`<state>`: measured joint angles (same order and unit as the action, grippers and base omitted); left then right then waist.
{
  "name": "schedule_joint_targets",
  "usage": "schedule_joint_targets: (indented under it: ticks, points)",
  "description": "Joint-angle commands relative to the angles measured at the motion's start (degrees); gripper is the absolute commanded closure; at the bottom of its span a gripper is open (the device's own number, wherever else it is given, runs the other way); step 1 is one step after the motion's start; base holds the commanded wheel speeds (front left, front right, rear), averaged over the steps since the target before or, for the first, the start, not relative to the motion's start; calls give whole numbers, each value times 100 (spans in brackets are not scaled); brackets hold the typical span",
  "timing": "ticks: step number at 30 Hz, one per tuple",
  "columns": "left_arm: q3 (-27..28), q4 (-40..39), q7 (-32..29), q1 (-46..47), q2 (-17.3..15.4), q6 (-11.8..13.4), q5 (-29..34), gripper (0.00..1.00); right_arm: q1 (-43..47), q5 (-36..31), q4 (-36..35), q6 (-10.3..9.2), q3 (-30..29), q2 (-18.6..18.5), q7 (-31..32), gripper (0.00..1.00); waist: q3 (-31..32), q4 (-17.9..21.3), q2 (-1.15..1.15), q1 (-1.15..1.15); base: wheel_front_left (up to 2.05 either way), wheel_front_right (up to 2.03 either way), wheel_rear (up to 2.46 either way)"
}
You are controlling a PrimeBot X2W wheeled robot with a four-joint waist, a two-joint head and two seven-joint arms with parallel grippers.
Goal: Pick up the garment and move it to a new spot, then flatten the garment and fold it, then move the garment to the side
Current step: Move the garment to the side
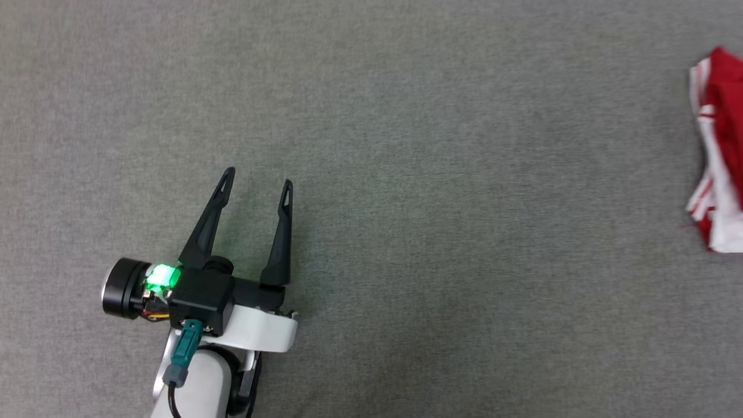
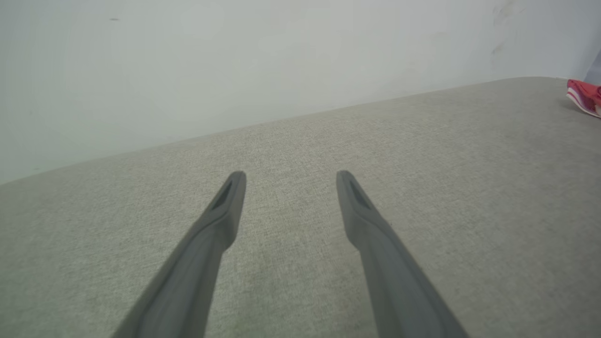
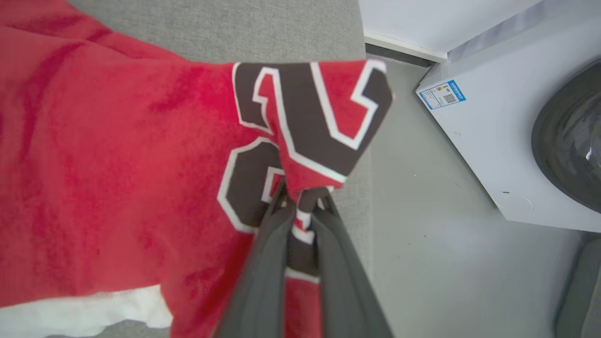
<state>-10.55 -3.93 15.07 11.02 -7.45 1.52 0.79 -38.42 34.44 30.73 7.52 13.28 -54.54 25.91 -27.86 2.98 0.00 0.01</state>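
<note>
The garment [image 1: 720,151], red with white striped trim, lies bunched at the right edge of the grey fabric surface [image 1: 406,174] in the head view. Far off at the upper right of the left wrist view, the garment [image 2: 584,96] is a small red patch. My left gripper [image 1: 255,177] is open low on the left, well away from it, with nothing between its fingers [image 2: 225,206]. My right gripper [image 3: 303,192] is shut on a fold of the garment [image 3: 117,164] near its black, white-outlined number print, and the cloth drapes over the fingertips.
A pale wall [image 2: 235,61] rises behind the surface's far edge. Beside the surface's edge in the right wrist view is grey floor [image 3: 422,234] and a white washing machine [image 3: 493,141] with a dark round door.
</note>
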Motion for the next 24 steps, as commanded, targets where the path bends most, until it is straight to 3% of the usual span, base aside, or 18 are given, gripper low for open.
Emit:
schedule_joint_targets:
  ticks: [1,8,15,16,17,18,24]
  points:
    - [-8,-31,12,71,-15,4,17,0,-103,-57,43,-8,-43,-66,-25,100,-128,-110,0,-1,0,0,0]
    - [-135,-117,12,251,-37,35,33,0,-420,-518,687,-8,-625,-98,-66,100,-307,-293,0,-1,0,0,0]
    - [-190,-101,12,176,-44,110,-21,0,-495,-848,906,-8,-1041,219,-80,100,-250,-336,0,-1,0,0,0]
    - [-196,-82,12,151,-45,122,-33,0,-455,-919,956,-8,-1084,277,-25,74,-209,-336,0,-1,0,0,0]
    - [-193,-68,12,133,-49,140,-39,0,-398,-980,981,-8,-1117,338,29,23,-156,-336,0,-1,0,0,0]
    - [-193,-64,12,113,-55,151,-46,0,-363,-1036,1002,-8,-1169,383,78,0,-98,-332,0,-1,0,0,0]
    - [-186,19,12,-96,-58,213,-102,0,-131,-1488,813,-8,-1546,547,-237,0,421,-318,0,-1,0,0,0]
